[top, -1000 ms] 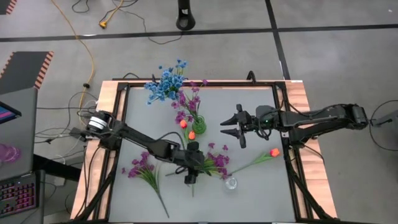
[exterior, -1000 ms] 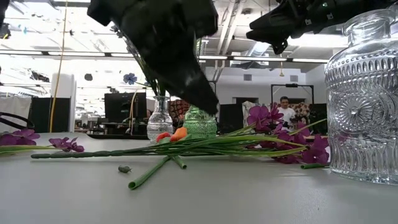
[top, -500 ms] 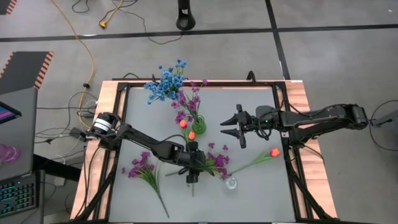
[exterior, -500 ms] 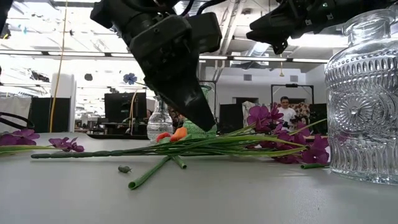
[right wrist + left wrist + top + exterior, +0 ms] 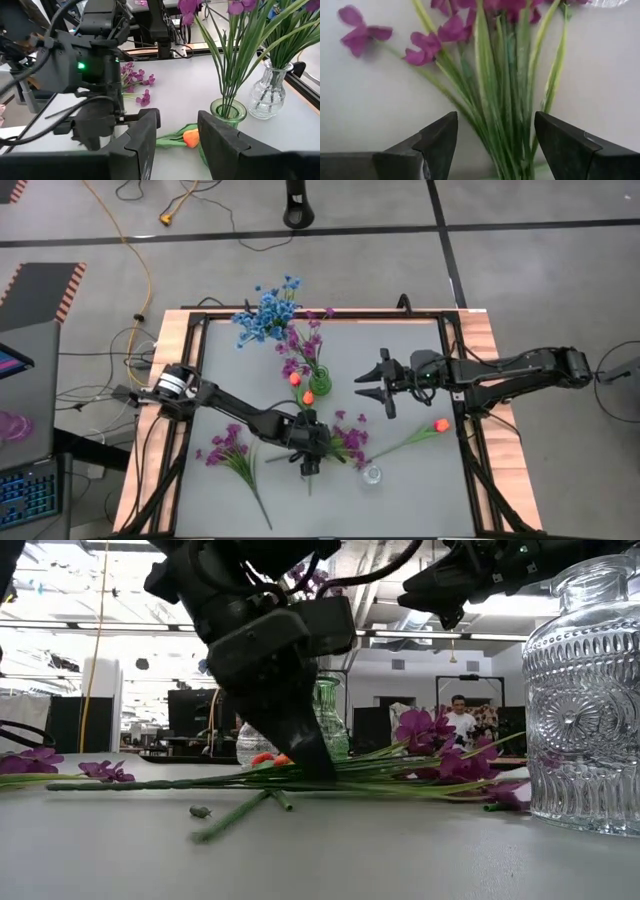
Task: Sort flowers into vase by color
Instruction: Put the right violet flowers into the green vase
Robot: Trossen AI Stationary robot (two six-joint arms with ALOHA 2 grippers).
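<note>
Purple-magenta sprig (image 5: pixel 345 445) is lying on the grey surface (image 5: pixel 420 480) at lower centre of the high view, its green stems passing between the wide-spread fingers of the left gripper (image 5: pixel 308 465), which is pressing down over them without closing. Right gripper (image 5: pixel 375 385), jaws apart and empty, is hovering right of centre. Blue flowers (image 5: pixel 265 310) are standing at upper left, a purple bunch in the green vase (image 5: pixel 320 385) just below, and an orange-red tulip (image 5: pixel 440 425) is lying at right.
</note>
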